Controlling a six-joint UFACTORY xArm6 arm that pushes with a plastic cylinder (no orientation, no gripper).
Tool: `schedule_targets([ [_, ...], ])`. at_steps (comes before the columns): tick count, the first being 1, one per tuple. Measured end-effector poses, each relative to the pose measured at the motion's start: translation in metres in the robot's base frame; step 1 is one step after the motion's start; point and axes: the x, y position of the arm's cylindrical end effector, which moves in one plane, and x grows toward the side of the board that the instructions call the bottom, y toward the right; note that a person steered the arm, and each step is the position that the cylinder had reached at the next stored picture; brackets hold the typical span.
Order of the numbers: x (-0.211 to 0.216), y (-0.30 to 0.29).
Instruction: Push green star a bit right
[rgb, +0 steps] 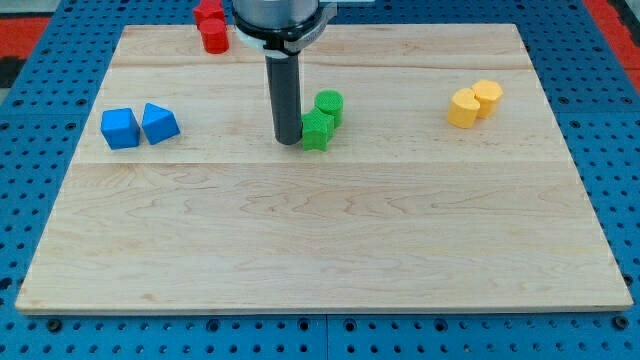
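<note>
The green star (317, 131) lies on the wooden board (320, 230), a little above the middle. A green cylinder (329, 104) stands right behind it, touching or nearly touching its upper right side. My tip (288, 139) is at the star's left side, right against it or a hair apart. The dark rod rises straight up from there to the arm at the view's top.
A blue cube (120, 128) and a blue wedge-like block (159, 123) sit at the view's left. Two yellow blocks (464, 107) (487, 97) sit at the right. Two red blocks (213, 36) (208, 12) are at the board's top edge, left of the arm.
</note>
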Motion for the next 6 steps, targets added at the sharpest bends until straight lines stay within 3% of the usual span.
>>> schedule_targets([
  [2, 0.015, 0.008],
  [3, 0.011, -0.033],
  [4, -0.018, -0.033],
  [5, -0.027, -0.016],
  [6, -0.005, 0.025],
])
